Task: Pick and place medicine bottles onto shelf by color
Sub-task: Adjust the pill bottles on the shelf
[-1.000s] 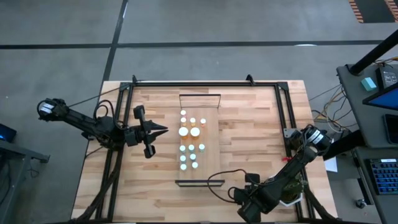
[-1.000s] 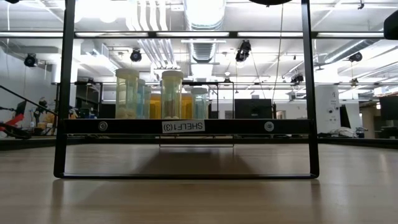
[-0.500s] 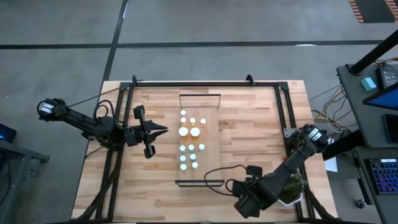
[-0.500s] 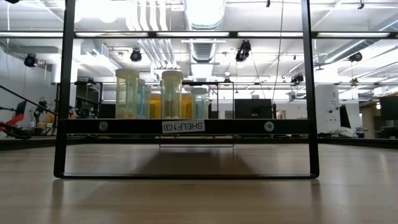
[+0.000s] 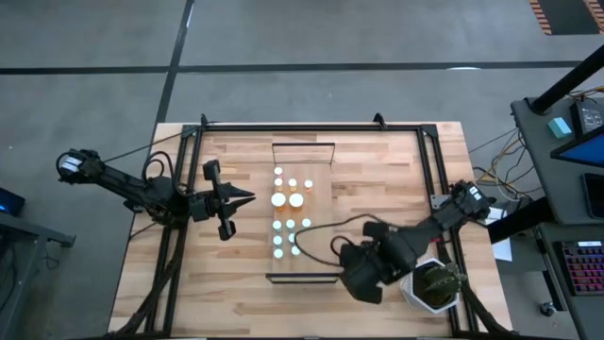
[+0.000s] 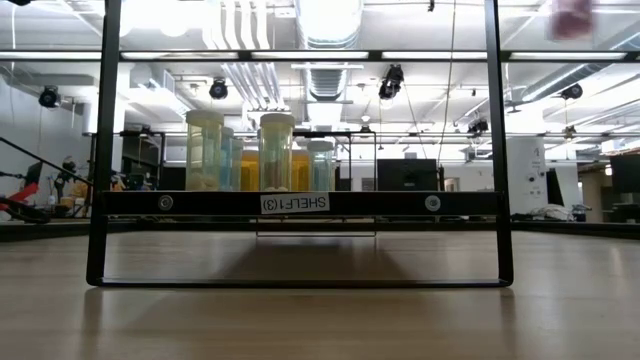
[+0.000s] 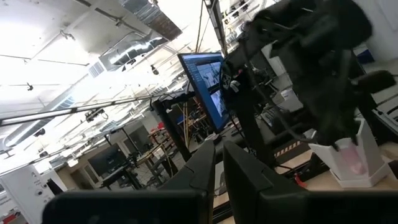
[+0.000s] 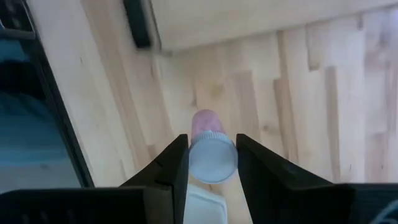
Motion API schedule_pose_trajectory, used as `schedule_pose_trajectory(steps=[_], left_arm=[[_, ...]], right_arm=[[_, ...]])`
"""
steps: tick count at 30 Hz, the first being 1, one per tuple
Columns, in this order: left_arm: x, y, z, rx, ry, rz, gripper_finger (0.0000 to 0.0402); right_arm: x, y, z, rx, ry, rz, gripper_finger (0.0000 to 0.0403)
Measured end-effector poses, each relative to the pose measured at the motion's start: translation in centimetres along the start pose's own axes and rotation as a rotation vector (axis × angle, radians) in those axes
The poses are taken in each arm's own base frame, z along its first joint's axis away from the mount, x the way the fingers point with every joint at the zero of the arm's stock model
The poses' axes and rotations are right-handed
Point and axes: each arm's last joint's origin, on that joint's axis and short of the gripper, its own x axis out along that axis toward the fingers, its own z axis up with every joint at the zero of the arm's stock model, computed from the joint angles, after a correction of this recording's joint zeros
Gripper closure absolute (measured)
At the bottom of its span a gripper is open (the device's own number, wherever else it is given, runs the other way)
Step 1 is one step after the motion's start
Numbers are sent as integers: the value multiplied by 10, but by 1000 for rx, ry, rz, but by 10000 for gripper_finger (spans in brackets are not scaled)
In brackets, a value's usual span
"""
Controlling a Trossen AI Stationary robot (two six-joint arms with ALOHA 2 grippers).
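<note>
The shelf (image 5: 321, 189) is a light-wood plank in the middle of the table, with a dark rail (image 6: 300, 203) at its near end. Several white-capped medicine bottles (image 5: 291, 200) stand upright on it; the low view shows greenish and yellowish bodies (image 6: 277, 150). My right gripper (image 8: 211, 158) hangs above the table just right of the shelf's near end (image 5: 357, 276), shut on a pink-bodied, white-capped bottle (image 8: 210, 152). That bottle shows as a pink blur (image 6: 572, 18) at the low view's top. My left gripper (image 5: 247, 198) waits shut, left of the shelf. My right gripper pinches the pink bottle's white cap (image 8: 195, 158) between its two fingers (image 8: 176, 163), one on each side. The fingers come from above, pointing down. The bottle hangs upright below them, its pink body (image 8: 205, 121) clear of the tabletop.
A green plant in a white pot (image 5: 432, 286) stands at the table's near right corner, close behind my right arm. A dark metal frame (image 5: 193, 170) runs along the table's left, far and right sides. Bare tabletop lies on both sides of the shelf.
My right gripper has risen and swung from the near right corner toward the shelf's near end, carrying the pink bottle upright and clear of the table. The plant pot, covered by the arm before, now shows. The bottle has come into the low view's top.
</note>
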Motion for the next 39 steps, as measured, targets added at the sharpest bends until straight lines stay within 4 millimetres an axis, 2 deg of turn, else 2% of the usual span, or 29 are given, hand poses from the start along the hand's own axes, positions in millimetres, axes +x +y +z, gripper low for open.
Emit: schedule_pose_trajectory(steps=[5, 18, 22, 27, 39], left_arm=[[0, 0, 0, -2, 1, -1, 386], [0, -1, -2, -1, 6, -5, 386], [0, -2, -2, 0, 10, -9, 386], [0, -2, -3, 4, 18, -15, 386], [0, -3, -4, 7, 23, -20, 386]], right_arm=[[-14, -22, 16, 19, -48, 22, 295], [-15, -80, 56, 16, -93, 12, 296], [-9, -82, 68, 8, -123, 41, 296], [-3, -82, 72, 9, -115, 37, 296], [19, -70, 90, 18, -132, 104, 296]])
